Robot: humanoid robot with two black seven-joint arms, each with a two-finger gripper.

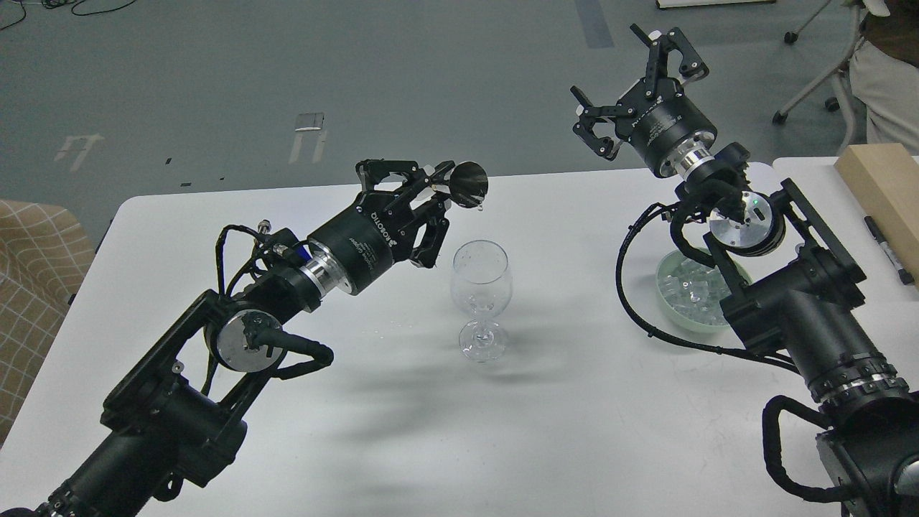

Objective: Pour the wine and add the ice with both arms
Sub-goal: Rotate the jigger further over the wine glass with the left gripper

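Note:
A clear stemmed wine glass (481,287) stands upright mid-table and looks empty apart from small droplets. My left gripper (429,185) is just up-left of the glass, shut on a dark round vessel (467,184) seen end-on and tilted toward the glass; a small clear drop hangs at its lower edge. The ice (688,286) is a heap of small clear cubes in a pale green bowl (671,310) at the right, partly hidden by my right arm. My right gripper (621,75) is open and empty, raised high above the table's far edge.
A light wooden box (883,187) and a black marker (887,251) lie at the table's right edge. A wheeled chair (826,72) and a seated person are beyond it. A tan checked cushion (29,273) sits left of the table.

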